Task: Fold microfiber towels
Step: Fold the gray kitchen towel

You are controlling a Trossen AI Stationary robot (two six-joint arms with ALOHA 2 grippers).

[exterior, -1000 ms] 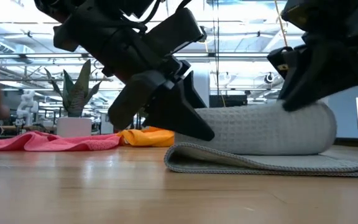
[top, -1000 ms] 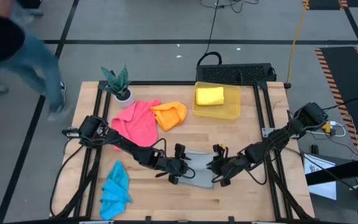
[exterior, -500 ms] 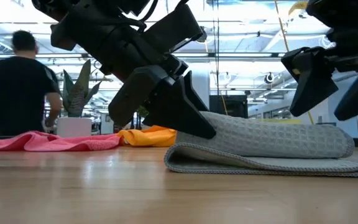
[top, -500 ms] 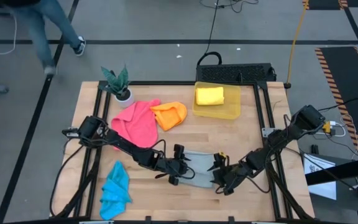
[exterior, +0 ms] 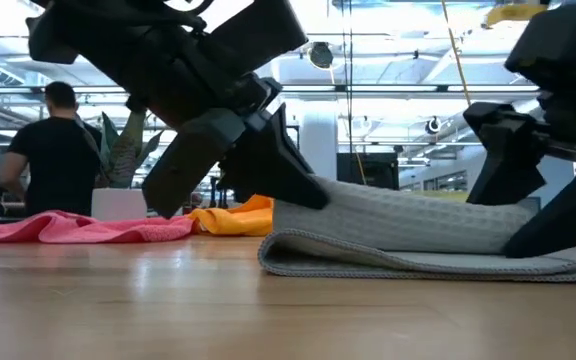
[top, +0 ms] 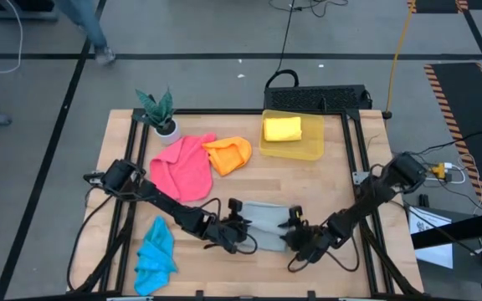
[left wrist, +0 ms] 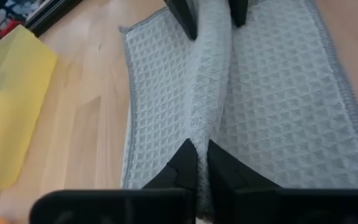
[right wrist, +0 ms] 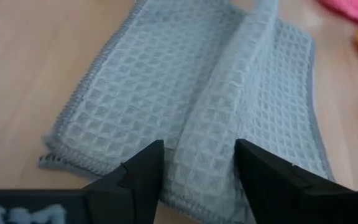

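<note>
wooden table carries it all, and the grey towel near its front edge is the landmark. far left of it lies the blue towel; behind-left, the pink towel and orange towel. left gripper pinches the grey towel's raised ridge at its left end. right gripper, fingers apart, straddles the ridge at the right end. behind, a yellow towel sits in the bin.
</note>
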